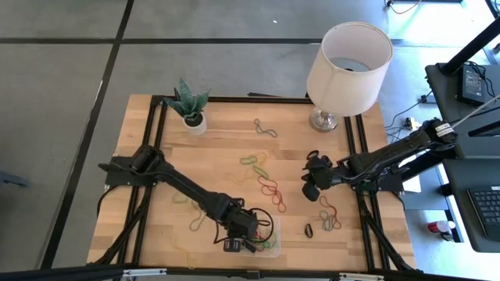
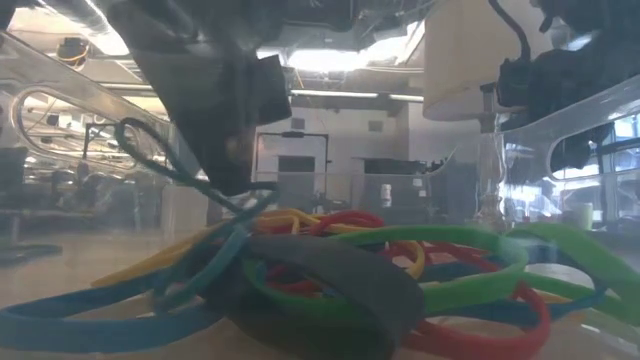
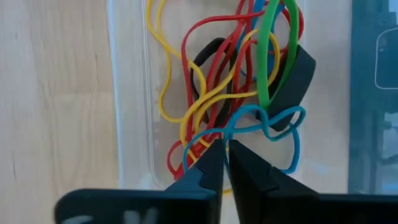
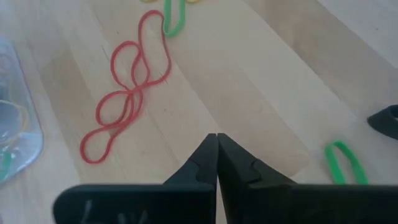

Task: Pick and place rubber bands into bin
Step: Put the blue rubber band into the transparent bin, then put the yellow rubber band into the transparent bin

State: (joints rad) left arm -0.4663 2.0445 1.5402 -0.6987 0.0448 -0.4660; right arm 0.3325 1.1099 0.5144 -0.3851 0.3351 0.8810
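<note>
The bin [image 1: 273, 244] is a clear shallow tray near the table's front edge, and its wall [image 3: 127, 93] also shows in the left wrist view. It holds a heap of rubber bands [image 3: 217, 74] in red, yellow, green, blue and black. My left gripper [image 3: 225, 142] reaches down into the bin [image 1: 246, 238], its fingers shut on a blue rubber band [image 3: 267, 121]. My right gripper [image 4: 216, 135] hangs shut above bare wood right of centre [image 1: 312, 186]. It touches nothing; a red band [image 4: 127, 93] lies ahead of it. My left gripper pinches a bend of the blue band's loop [image 3: 210, 133] between its two fingertips, only a narrow slit between them. The fingers come steeply from above into the bin. The band droops slack from the fingertips [image 2: 235, 175] onto the heap [image 2: 330, 260].
Loose bands lie across the table: a green-yellow cluster [image 1: 254, 162], red ones [image 1: 272, 191], a mixed bunch [image 1: 328, 218], a black one [image 1: 308, 230], and green ones [image 4: 345, 163]. A lamp [image 1: 348, 58] stands at the back right and a potted plant [image 1: 190, 105] at the back left.
</note>
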